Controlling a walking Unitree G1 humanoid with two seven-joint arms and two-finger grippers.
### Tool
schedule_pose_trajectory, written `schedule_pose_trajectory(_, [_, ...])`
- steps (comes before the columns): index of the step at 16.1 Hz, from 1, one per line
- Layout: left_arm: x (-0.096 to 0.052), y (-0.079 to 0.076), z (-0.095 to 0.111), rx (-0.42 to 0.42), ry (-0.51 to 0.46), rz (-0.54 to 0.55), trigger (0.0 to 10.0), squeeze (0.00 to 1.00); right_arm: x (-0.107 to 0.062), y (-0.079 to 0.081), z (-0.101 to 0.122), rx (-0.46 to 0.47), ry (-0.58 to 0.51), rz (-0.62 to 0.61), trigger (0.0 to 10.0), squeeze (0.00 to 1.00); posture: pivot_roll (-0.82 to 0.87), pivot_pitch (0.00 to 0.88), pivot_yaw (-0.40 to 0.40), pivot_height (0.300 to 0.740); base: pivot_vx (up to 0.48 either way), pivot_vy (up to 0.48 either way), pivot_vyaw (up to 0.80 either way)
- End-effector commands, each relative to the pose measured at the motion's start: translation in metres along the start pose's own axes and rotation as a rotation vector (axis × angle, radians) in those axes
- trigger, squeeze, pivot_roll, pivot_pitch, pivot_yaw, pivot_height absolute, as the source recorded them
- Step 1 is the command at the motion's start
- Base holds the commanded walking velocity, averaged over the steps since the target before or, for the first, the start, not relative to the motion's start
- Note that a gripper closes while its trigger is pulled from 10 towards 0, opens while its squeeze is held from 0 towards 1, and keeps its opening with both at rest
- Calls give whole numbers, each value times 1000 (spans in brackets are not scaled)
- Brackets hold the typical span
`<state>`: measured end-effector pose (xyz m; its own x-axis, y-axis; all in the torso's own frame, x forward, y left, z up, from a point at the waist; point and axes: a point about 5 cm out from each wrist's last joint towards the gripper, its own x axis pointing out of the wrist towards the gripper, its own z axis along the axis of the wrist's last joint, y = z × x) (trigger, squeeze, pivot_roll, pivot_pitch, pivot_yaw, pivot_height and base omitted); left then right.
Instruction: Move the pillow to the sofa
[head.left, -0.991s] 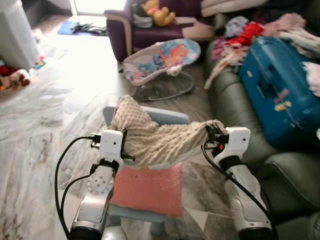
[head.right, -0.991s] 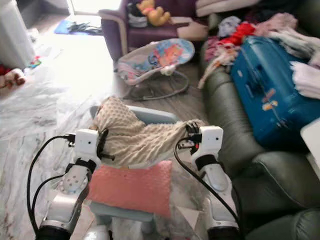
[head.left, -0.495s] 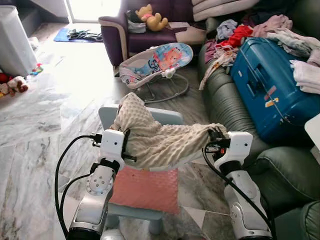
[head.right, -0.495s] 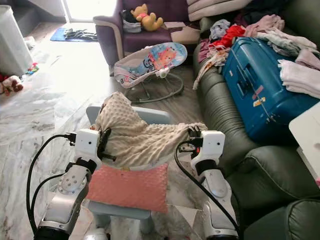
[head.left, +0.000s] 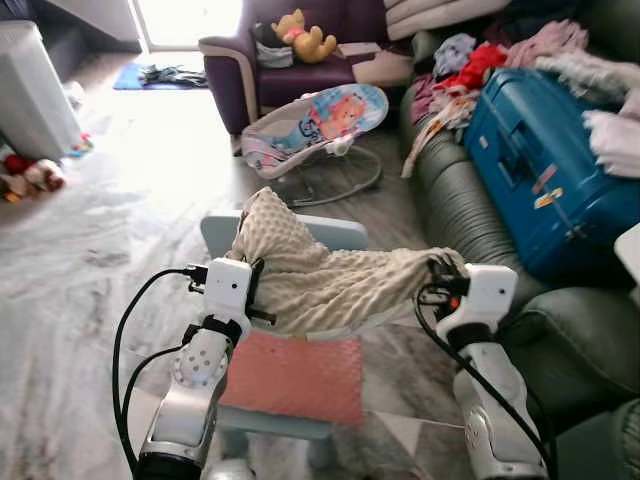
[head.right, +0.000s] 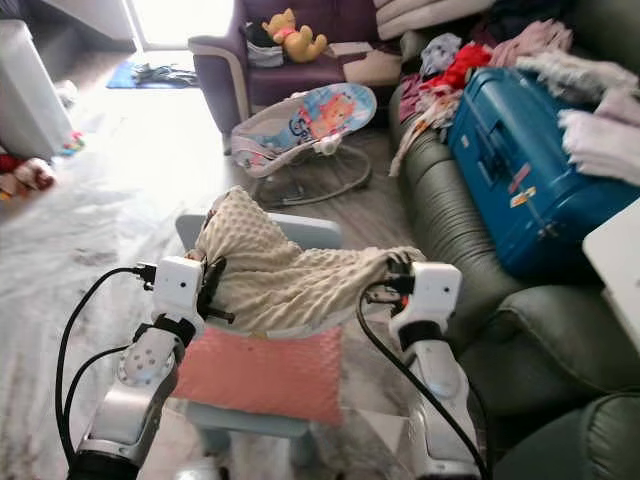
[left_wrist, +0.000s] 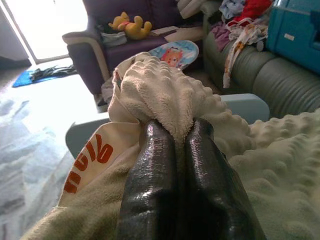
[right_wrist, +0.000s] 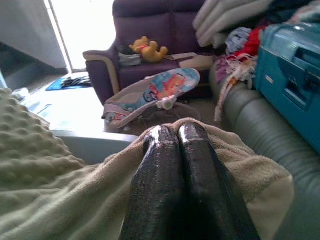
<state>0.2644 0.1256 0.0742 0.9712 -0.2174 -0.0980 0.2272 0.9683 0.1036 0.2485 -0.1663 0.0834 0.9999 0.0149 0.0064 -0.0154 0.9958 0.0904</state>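
While both grippers pinch it, the pillow (head.left: 330, 285) hangs above the chair (head.left: 300, 232)

A small pale-blue plastic chair (head.left: 300, 232) stands on the grey-veined marble floor (head.left: 70, 270), with a pink dimpled cushion (head.left: 295, 378) lying on its seat. Farther off on the floor sit a baby bouncer with a colourful printed seat (head.left: 318, 120) and a dark purple armchair (head.left: 270, 70). A dark green leather sofa (head.left: 470, 215) runs beside the chair, and on it lie a blue hard-shell suitcase (head.left: 550, 170) and a heap of mixed clothes (head.left: 480, 70).
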Motion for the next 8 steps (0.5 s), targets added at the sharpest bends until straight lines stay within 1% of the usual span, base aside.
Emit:
schedule_pose_trajectory(1, [5, 3, 13, 30, -40, -24, 10000, 0, -1, -2, 1, 6, -20, -36, 10000, 0, -26, 0, 78, 740, 0, 0, 0])
schedule_pose_trajectory(4, [8, 8, 17, 56, -46, -42, 10000, 0, -1, 4, -3, 14, -13, -38, 10000, 0, -25, 0, 83, 740, 0, 0, 0])
schedule_pose_trajectory(5, [8, 9, 17, 57, -44, -39, 10000, 0, -1, 3, -3, 12, -13, -36, 10000, 0, -27, 0, 79, 740, -322, 0, 0])
schedule_pose_trajectory(6, [8, 8, 15, 54, -41, -30, 10000, 0, -1, -1, -4, 4, -7, -36, 10000, 0, -30, 0, 55, 740, -277, 0, 0])
schedule_pose_trajectory(8, [8, 5, 12, 39, -36, -19, 10000, 0, -1, -6, -4, -11, 0, -33, 10000, 0, -33, 0, 36, 740, -266, 0, 0])
